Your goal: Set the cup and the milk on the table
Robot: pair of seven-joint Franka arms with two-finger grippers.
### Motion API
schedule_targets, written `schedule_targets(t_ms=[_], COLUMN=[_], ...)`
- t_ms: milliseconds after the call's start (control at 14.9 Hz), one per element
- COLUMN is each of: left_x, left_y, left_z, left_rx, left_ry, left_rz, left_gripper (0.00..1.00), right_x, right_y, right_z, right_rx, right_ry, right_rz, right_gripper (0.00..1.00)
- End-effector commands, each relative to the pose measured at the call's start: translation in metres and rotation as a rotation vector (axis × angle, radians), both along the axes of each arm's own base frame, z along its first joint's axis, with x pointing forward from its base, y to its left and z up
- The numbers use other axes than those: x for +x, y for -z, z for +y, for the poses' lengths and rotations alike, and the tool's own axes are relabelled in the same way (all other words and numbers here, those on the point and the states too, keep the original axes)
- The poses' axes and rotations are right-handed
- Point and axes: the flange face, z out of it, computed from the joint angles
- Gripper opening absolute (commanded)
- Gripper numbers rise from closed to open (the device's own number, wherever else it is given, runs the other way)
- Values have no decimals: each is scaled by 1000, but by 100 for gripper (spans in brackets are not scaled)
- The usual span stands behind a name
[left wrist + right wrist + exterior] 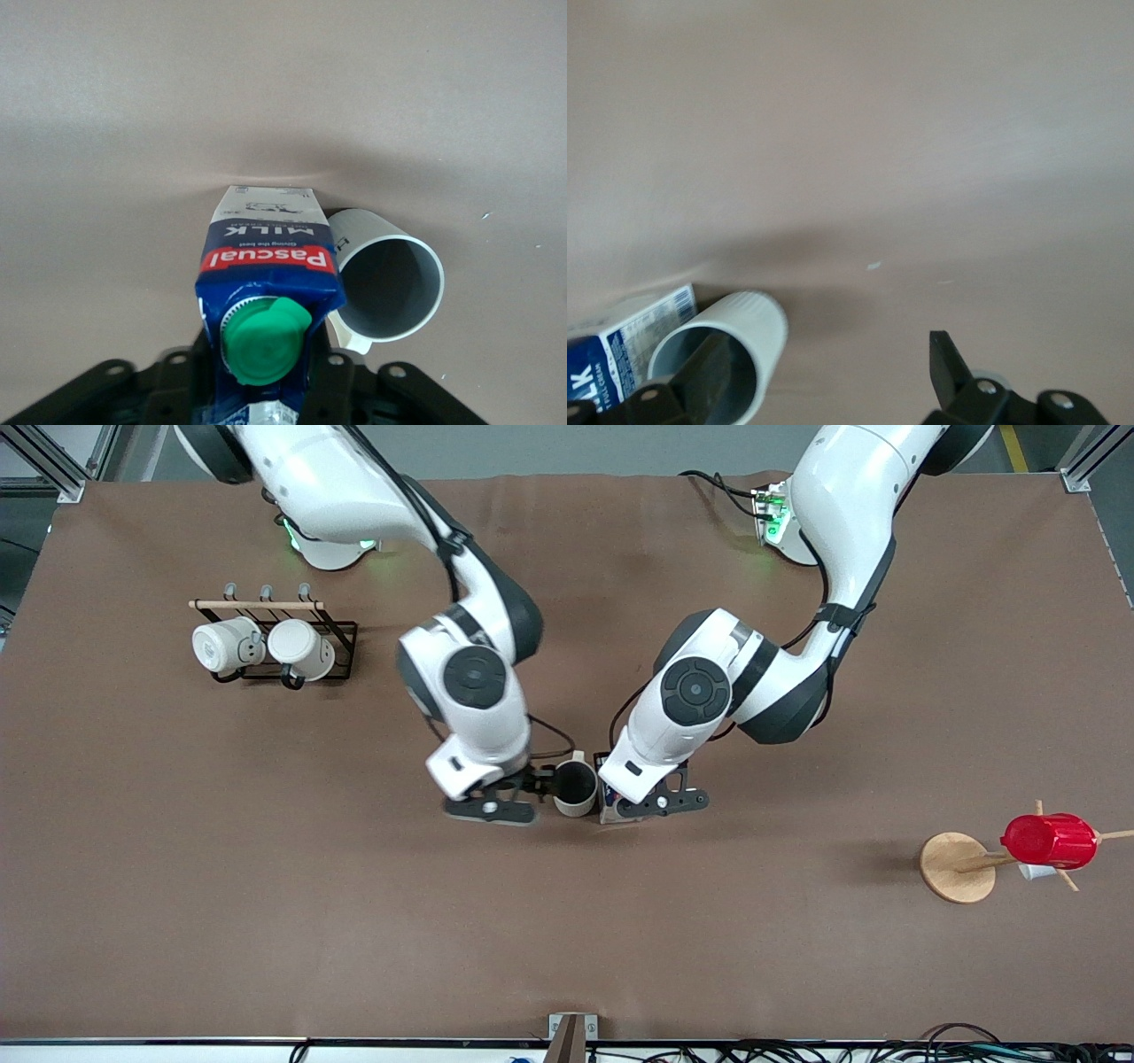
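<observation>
Front view: the cup (pixel 575 787) and milk (pixel 609 802) are standing touching side by side at mid-desk (pixel 266 886). The left gripper (pixel 654 804) is clenching the milk's upper part between its fingers (pixel 330 376), the carton's long axis upright. The right gripper (pixel 514 790) is straddling the cup's rim toward the right arm's end, fingers (pixel 713 376) spread, one inside the cup. Judged: both things seated; each gripper needs a straight upward retreat.
</observation>
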Motion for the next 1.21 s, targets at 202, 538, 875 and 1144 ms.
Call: schedule_targets(t_ms=[202,538,875,1144], left_x=[11,28,14,-15], left_y=[-33,-139,-243,-290], left_z=[9,96,221,312], left_rx=[-4,40,130,173], left_ry=[-16,-103,-128,49], left_rz=[-60,-118,-129,-74], left_gripper=[100,100,100,100], right_x=[1,-18,-59,-75], right_y=[-147,-222,-250,-255], right_z=[-198,-348,-433,-491], right_rx=[-23,-45,-61,45], right_ry=[194,239,179,105], right_rz=[-2,8,57,75], right_gripper=[100,100,100,100])
